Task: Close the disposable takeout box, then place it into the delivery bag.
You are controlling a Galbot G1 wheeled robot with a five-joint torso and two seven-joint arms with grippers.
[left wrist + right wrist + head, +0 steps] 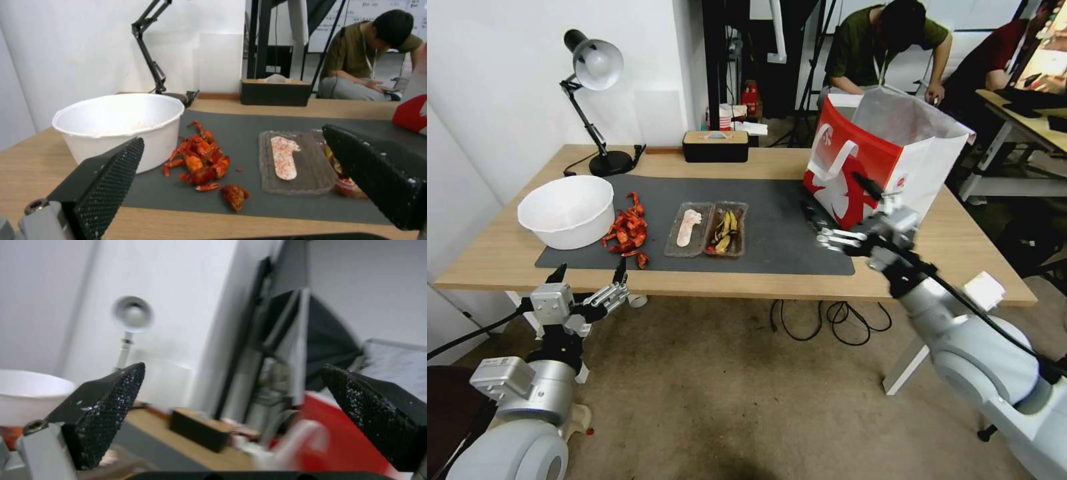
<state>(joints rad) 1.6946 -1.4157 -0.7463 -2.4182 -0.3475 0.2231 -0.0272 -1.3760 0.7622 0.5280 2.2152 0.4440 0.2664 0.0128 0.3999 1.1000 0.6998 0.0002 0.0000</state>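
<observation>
The disposable takeout box (707, 229) lies open and flat on the dark mat (780, 227), a pale pink piece in one half and yellow-brown food in the other. In the left wrist view the box (293, 163) lies beyond the table edge, between the fingers. The delivery bag (887, 157) stands open at the table's right rear, red front facing me. My left gripper (589, 273) hangs open above table height, just in front of the table's front edge, left of the box. Over the mat's right end, in front of the bag, my right gripper (839, 200) is open and holds nothing.
A white round bowl (567, 210) and a heap of red crayfish shells (627, 230) sit left of the box. A desk lamp (594, 67) and a black tissue box (715, 145) stand at the back. Cables (820, 320) lie under the table.
</observation>
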